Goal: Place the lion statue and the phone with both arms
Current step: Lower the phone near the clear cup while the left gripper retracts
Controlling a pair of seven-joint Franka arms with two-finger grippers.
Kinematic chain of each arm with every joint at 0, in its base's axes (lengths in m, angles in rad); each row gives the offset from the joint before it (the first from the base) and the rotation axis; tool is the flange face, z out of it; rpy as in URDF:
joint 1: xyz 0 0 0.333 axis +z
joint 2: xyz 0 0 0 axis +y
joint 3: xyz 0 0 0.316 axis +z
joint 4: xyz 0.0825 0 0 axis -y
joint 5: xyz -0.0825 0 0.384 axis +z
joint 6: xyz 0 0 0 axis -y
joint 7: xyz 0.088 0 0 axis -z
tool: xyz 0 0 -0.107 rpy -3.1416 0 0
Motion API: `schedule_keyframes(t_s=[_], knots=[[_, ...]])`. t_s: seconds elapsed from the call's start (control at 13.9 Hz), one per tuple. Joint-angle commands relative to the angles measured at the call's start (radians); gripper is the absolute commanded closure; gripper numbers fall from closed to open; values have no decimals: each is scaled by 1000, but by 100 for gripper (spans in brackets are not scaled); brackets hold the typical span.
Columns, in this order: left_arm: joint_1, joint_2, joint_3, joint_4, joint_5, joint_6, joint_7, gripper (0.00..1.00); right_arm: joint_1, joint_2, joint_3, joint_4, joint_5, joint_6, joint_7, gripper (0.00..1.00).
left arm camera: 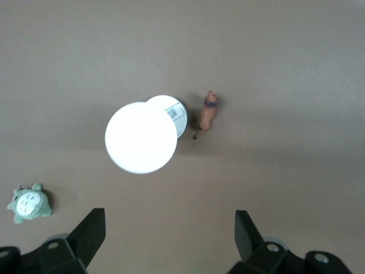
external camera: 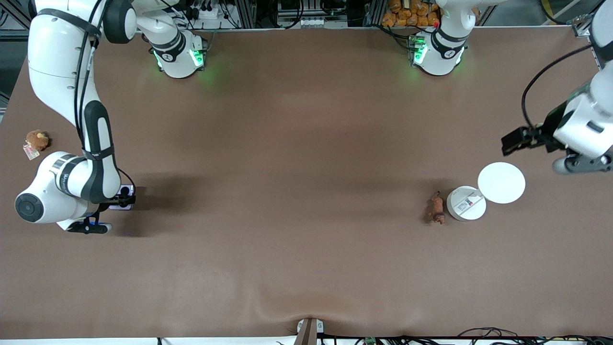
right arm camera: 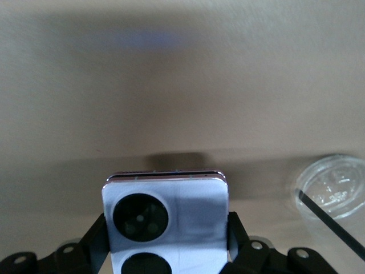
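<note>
Front view: the brown surface fills the frame. At lower left the right gripper is clamped on the phone, low over the surface at the right arm's end. At the left edge, above it in the frame, lies a brown plush with a tag. At right the left gripper hangs in the air with its fingers spread wide, holding nothing, above the larger disc in the frame. Below it sit two white discs: the large disc overlaps the small disc, which bears a label too small to read. The lion lies on the surface just beside the small disc, at lower right of the frame.

Left wrist view: the two black fingers stand far apart at the bottom edge. The large disc is at centre, covering part of the small disc, whose label cannot be read. The lion lies just beside it. A grey-green plush sits at lower left.

Right wrist view: the phone stands at bottom centre between the fingers, two black lenses showing. A clear lid lies at right.
</note>
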Motion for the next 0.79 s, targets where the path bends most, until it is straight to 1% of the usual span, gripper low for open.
schedule_keyframes(t_s=[0.0, 0.07, 0.14, 0.22, 0.29, 0.36, 0.72], knots=[[21, -124, 57, -101, -81, -21, 73, 0, -25, -9, 18, -7, 16, -3, -18, 81], [18, -175, 84, -157, -119, -21, 85, 0, -25, -6, 19, -7, 16, -2, -17, 74], [9, -203, 101, -182, -121, -23, 92, 0, -26, 1, 19, -5, 17, 4, -17, 58], [-8, -214, 106, -190, -120, -32, 91, 0, -28, 5, 19, -4, 17, 10, -17, 48], [-23, -220, 120, -189, -117, -53, 91, 0, -28, 9, 19, -5, 17, 15, -17, 16], [-26, -223, 120, -189, -108, -60, 91, 0, -28, 11, 19, -5, 17, 15, -17, 0], [-16, -227, 111, -182, -106, -96, 91, 0, -15, 5, 19, 15, 16, 6, -4, 0]])
